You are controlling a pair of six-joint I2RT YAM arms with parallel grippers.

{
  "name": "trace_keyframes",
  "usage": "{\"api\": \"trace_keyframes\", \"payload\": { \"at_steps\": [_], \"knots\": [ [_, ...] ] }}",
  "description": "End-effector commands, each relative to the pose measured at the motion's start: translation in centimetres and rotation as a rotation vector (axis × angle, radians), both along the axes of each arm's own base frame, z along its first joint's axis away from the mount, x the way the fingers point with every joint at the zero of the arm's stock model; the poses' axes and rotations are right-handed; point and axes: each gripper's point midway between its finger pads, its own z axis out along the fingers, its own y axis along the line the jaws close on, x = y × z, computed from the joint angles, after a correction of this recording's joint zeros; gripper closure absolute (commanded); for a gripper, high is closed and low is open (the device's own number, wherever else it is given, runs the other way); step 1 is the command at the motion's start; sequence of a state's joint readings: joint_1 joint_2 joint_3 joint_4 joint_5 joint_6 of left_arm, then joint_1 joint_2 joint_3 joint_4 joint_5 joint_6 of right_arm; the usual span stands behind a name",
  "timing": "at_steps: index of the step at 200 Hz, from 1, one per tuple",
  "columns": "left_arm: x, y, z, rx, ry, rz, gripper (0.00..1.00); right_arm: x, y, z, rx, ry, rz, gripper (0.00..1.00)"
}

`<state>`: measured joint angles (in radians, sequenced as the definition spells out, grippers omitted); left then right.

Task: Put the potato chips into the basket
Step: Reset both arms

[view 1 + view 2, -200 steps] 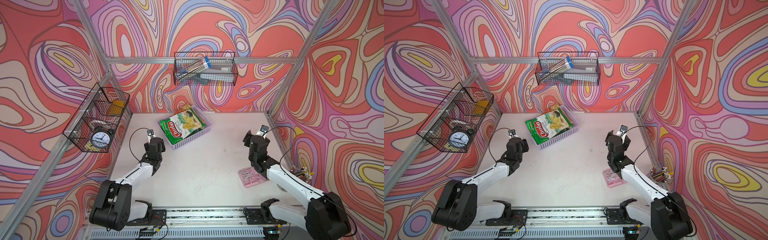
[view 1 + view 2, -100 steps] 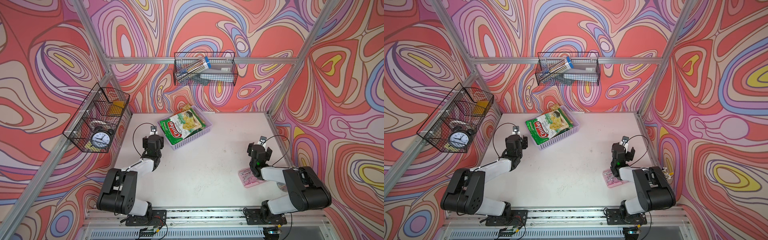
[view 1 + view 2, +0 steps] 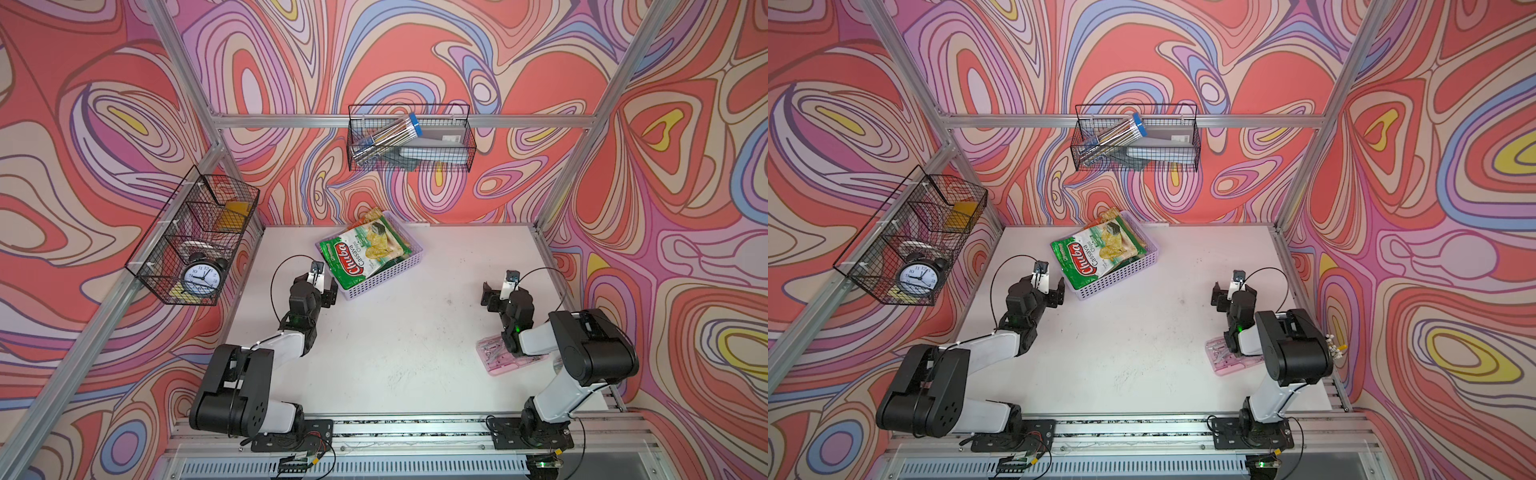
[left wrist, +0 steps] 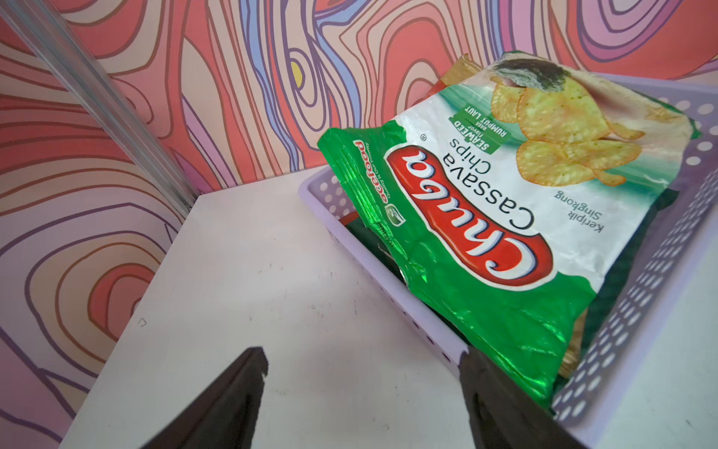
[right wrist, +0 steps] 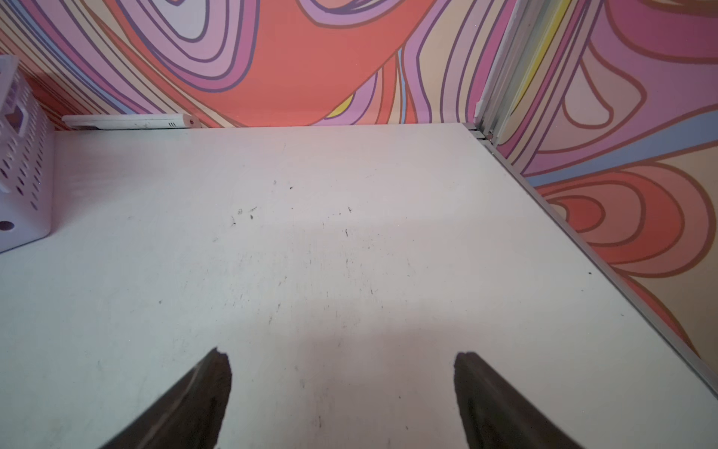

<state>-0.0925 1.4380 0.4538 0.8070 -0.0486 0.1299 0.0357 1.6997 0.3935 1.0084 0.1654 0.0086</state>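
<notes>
The lavender basket stands on the white table near its far edge, at about 11 o'clock from the table's middle in both top views. The potato chips are inside it: the green and white Chuba bag lies on top, with its lower edge hanging over the basket's rim, and the edge of another bag shows behind it. Dark packaging is visible under the Chuba bag in the left wrist view, but it cannot be told which bag it is.

The left gripper is just beside the basket's near corner, at about 7 o'clock from it. Its jaws stand wide apart and hold nothing. The right gripper is well apart from the basket, at about 4 o'clock from it. Its jaws are also spread wide and empty. A pink flat case lies on the table under the right arm.
</notes>
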Motion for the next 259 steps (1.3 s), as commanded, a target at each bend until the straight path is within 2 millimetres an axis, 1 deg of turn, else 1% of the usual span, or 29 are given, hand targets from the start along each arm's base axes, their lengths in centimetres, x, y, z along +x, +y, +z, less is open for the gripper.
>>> {"api": "trace_keyframes", "payload": {
  "at_steps": [1,13,25,29,37,42,53,68,70,72,75,93,106,117,135,159,165,175,183,191,204,220,259],
  "knots": [
    [0.6,1.7,1.7,-0.076,-0.127,0.03,0.12,1.3,-1.2,1.6,0.029,-0.038,-0.072,0.08],
    [0.5,2.7,1.7,-0.083,-0.144,0.07,0.11,1.4,-1.3,1.8,0.024,-0.053,-0.076,0.07],
    [-0.4,2.8,2.2,-0.073,-0.155,0.07,0.11,1.4,-1.3,1.7,0.026,-0.045,-0.075,0.07],
    [-0.7,2.9,2.5,-0.081,-0.152,0.077,0.09,1.4,-1.3,1.9,0.024,-0.053,-0.077,0.07],
    [-1.4,2.6,3.1,-0.101,-0.133,0.068,0.09,1.3,-1.3,1.6,0.025,-0.042,-0.076,0.07],
    [-1.7,2.3,2.8,-0.108,-0.09,0.054,0.09,1.4,-1.3,1.8,0.024,-0.049,-0.077,0.07],
    [-2.2,2.1,2.9,-0.131,-0.035,0.047,0.09,1.4,-1.3,1.7,0.024,-0.045,-0.077,0.07],
    [-3.0,2.7,1.7,-0.155,0.003,0.095,0.09,1.3,-1.3,1.7,0.023,-0.044,-0.079,0.07],
    [-3.1,2.9,1.5,-0.155,0.003,0.106,0.09,1.4,-1.3,1.7,0.022,-0.046,-0.079,0.06],
    [-3.3,3.0,1.3,-0.154,0.004,0.115,0.09,1.4,-1.4,1.7,0.021,-0.046,-0.08,0.03],
    [-3.5,3.3,1.0,-0.152,0.001,0.13,0.09,1.4,-1.4,1.8,0.022,-0.048,-0.08,0.02],
    [-4.3,4.3,-0.4,-0.145,-0.011,0.185,0.09,1.3,-1.4,1.7,0.021,-0.046,-0.08,0.02],
    [-4.2,4.6,-1.2,-0.129,0.001,0.199,0.09,1.4,-1.3,1.8,0.021,-0.047,-0.079,0.02],
    [-3.6,5.0,-2.0,-0.132,0.022,0.226,0.09,1.4,-1.4,1.7,0.021,-0.047,-0.08,0.02],
    [-2.9,4.6,-3.0,-0.14,0.024,0.201,0.08,1.4,-1.3,1.8,0.021,-0.047,-0.079,0.02],
    [-2.4,5.0,-4.7,-0.144,0.032,0.232,0.06,1.4,-1.3,1.8,0.021,-0.047,-0.079,0.02],
    [-2.1,5.0,-4.5,-0.14,0.02,0.227,0.06,1.4,-1.3,1.8,0.021,-0.047,-0.079,0.02],
    [-2.0,5.0,-4.8,-0.146,0.071,0.238,0.04,1.4,-1.3,1.8,0.021,-0.047,-0.079,0.02],
    [-1.9,5.3,-4.9,-0.144,0.071,0.255,0.01,1.4,-1.3,1.8,0.021,-0.047,-0.079,0.02],
    [-1.8,5.3,-4.7,-0.14,0.046,0.25,0.01,1.4,-1.3,1.7,0.021,-0.047,-0.079,0.02],
    [-1.9,5.3,-5.0,-0.143,0.078,0.254,0.01,1.4,-1.3,1.8,0.021,-0.047,-0.079,0.02],
    [-1.8,5.3,-4.8,-0.142,0.054,0.253,0.01,1.4,-1.3,1.8,0.02,-0.047,-0.078,0.02],
    [-2.0,5.3,-4.9,-0.143,0.065,0.253,0.01,1.4,-1.3,1.7,0.021,-0.046,-0.078,0.02]
  ]
}}
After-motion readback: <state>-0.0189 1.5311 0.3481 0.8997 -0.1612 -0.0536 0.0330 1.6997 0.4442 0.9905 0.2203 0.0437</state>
